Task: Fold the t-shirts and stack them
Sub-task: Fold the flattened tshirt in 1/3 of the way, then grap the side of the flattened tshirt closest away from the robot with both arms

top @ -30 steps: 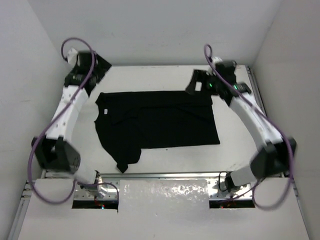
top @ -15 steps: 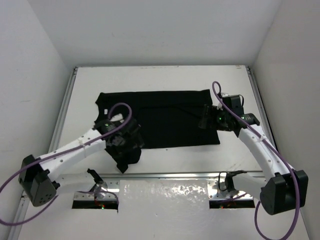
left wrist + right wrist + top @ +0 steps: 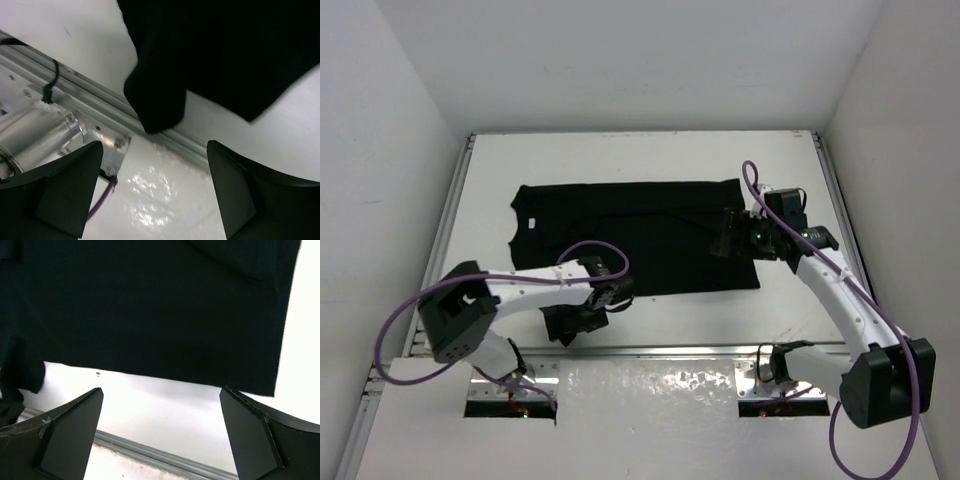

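The left gripper (image 3: 155,146) is wide open and empty, over the sleeve of the t-shirt (image 3: 640,235); the right gripper (image 3: 161,389), also open and empty, is above its hem.

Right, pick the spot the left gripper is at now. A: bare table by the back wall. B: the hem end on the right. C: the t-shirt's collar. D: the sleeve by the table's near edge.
D: the left wrist view shows the left gripper open, with the near sleeve of the t-shirt just ahead of its fingers, beside the table's edge rail.
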Available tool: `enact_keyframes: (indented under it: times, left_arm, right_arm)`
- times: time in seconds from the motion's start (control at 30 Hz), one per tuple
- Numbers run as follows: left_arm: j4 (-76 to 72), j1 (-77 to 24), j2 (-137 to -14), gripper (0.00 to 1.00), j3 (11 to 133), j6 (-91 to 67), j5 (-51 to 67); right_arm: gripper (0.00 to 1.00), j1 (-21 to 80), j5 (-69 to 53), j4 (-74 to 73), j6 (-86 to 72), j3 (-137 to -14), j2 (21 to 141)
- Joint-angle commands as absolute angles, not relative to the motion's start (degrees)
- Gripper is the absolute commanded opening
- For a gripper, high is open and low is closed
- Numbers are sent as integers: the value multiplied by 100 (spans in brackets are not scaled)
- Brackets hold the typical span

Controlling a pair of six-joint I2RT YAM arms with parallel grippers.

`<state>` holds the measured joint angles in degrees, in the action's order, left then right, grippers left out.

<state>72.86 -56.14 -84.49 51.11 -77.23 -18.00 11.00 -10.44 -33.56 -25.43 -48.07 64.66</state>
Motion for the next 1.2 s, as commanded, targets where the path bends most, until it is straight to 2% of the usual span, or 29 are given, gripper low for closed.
enact_keyframes:
  times: [0.0,0.2,0.27,0.33,0.4,0.43,0.47,0.53,0.97,1.0,1.03,1.17]
  left_arm:
    - [7436,-5616,-8928,84,5090,-8339,-2450]
    - [7234,-5511,-9264,75,5194,-8517,-2795]
    - [7155,-5511,-9097,67,5212,-8473,-2830]
    - [6944,-5502,-8974,55,5125,-8394,-2830]
    - [6716,-5467,-8930,49,5045,-8262,-2778]
    - [6663,-5467,-8947,32,4975,-8227,-2743]
    - [6601,-5467,-8991,25,4949,-8192,-2690]
    - [6478,-5467,-8991,17,4791,-8113,-2593]
    - [6284,-5484,-9141,24,4588,-7787,-2478]
    - [6275,-5484,-9123,10,4579,-7787,-2487]
    - [6267,-5484,-9062,1,4570,-7778,-2522]
    - [6213,-5484,-8711,0,4526,-7743,-2654]
  right_arm:
    - [99,1116,-1362,-3024,-2461,-4773,6434]
    - [99,1108,-1582,-2909,-2452,-4728,6355]
    - [99,1108,-1661,-2874,-2461,-4702,6320]
    - [99,1107,-1653,-2856,-2461,-4667,6284]
    - [99,1108,-1626,-2856,-2461,-4650,6275]
    - [99,1116,-1609,-2865,-2452,-4649,6267]
    - [99,1116,-1582,-2857,-2443,-4615,6249]
    - [99,1116,-1565,-2856,-2443,-4597,6249]
    - [99,1116,-1556,-2865,-2443,-4561,6240]
    - [99,1116,-1556,-2857,-2452,-4570,6258]
    - [99,1116,-1547,-2856,-2443,-4570,6258]
    - [99,1107,-1486,-2856,-2426,-4579,6302]
